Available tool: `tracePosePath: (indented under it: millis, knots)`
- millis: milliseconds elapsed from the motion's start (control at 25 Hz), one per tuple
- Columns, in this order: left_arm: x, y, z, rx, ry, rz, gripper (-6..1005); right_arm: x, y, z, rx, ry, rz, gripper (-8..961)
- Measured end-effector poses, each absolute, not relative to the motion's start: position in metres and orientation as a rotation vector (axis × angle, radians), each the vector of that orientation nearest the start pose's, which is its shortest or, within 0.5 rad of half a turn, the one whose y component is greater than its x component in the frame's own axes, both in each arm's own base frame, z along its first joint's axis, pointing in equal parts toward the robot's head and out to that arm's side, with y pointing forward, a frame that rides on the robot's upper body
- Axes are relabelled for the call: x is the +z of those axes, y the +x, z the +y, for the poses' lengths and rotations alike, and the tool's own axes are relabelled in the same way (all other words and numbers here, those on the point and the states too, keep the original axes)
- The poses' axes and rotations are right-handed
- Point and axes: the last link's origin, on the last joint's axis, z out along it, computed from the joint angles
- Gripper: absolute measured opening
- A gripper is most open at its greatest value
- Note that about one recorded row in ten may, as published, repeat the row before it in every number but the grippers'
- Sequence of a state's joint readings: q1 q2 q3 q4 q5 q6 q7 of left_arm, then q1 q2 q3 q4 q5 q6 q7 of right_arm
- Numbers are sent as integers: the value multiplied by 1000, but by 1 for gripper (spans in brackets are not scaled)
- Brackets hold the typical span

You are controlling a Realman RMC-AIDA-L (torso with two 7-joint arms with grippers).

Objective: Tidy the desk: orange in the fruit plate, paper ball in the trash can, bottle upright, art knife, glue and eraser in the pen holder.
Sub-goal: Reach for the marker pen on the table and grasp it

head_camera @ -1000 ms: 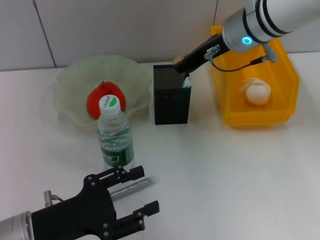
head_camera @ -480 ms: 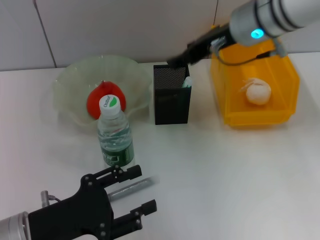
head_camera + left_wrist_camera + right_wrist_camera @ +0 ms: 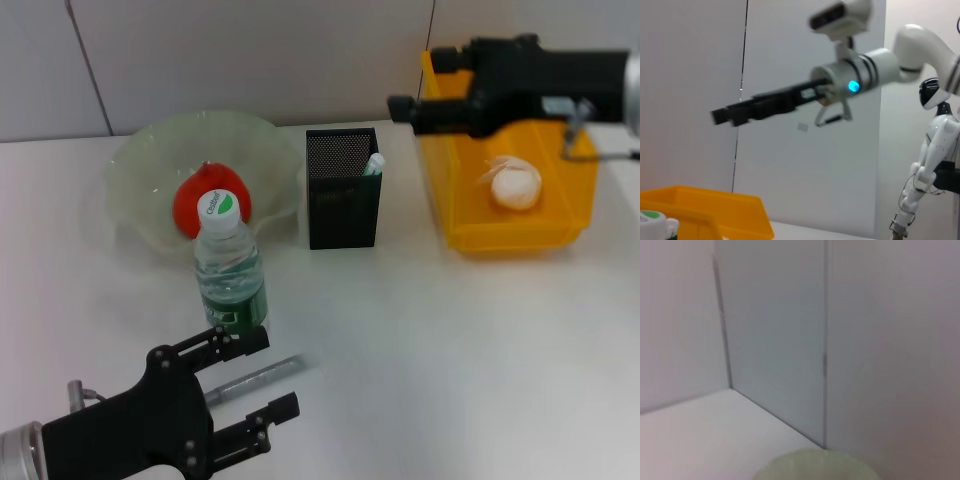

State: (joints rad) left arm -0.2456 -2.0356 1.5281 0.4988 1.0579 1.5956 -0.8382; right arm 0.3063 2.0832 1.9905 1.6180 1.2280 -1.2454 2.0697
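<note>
The left pincer (image 3: 262,388) hangs wide well above the silver art knife (image 3: 258,377) lying on the surface — set to straddle it. The right pincer (image 3: 400,108), spread wide, hovers above the yellow trash can, beside the pen holder (image 3: 342,190) — glue inside.

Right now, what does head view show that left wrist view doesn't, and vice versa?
Head only: orange in the fruit plate, upright bottle, pen holder, paper ball, left end effector open over a metal rod-like item. Left wrist only: a white humanoid robot in the background. Both: right end effector, yellow trash can.
</note>
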Motion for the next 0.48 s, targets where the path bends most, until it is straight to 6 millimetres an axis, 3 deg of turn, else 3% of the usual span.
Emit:
tracePosePath:
  millis: [80,120,480]
  knots:
    - [-44,-256,241,-1167,-2648,-298,688,85,172,327,598,-2443,392,799]
    - [-44,-256,241,-1167,-2648,-298,688,85,172,327,598,-2443,392,799]
    - [-42,-242,259,-920,-2785,-332,688,49,245,274,713,-2549,437,799]
